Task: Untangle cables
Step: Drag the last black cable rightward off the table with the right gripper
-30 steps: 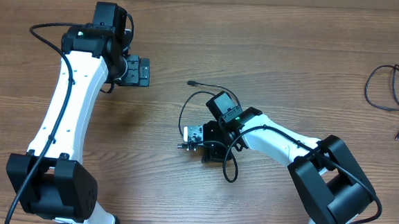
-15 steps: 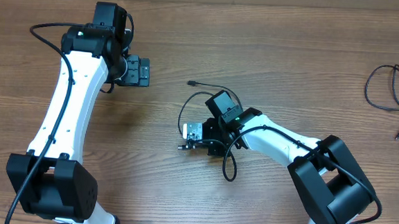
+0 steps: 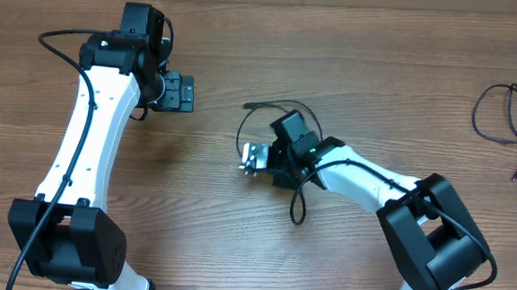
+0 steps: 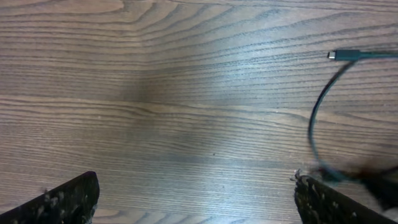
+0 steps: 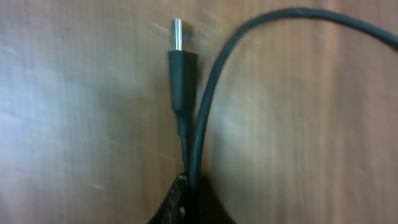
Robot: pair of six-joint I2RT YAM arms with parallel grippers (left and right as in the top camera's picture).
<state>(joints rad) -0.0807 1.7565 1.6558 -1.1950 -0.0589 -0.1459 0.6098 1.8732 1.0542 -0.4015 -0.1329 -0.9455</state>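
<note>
A thin black cable (image 3: pixel 242 130) loops on the wood in the middle of the table, its small plug (image 3: pixel 247 107) at the far end and a tail (image 3: pixel 298 210) trailing near the right arm. My right gripper (image 3: pixel 256 156) is shut on this cable. In the right wrist view two strands run out of the closed jaws (image 5: pixel 189 186), one ending in a silver-tipped plug (image 5: pixel 184 34). More loose black cables (image 3: pixel 510 120) lie at the far right edge. My left gripper (image 3: pixel 182 93) stands open over bare wood, apart from the loop; its fingers (image 4: pixel 62 199) hold nothing, and the cable (image 4: pixel 313 124) shows at right.
The table is bare brown wood (image 3: pixel 379 80). The left arm (image 3: pixel 88 144) stretches along the left side. The right arm's base (image 3: pixel 432 246) sits at the front right, and thick black robot wires run along both arms.
My right gripper has shut on the middle cable and moved a little toward the far side, dragging the loop with it. The left arm has not moved.
</note>
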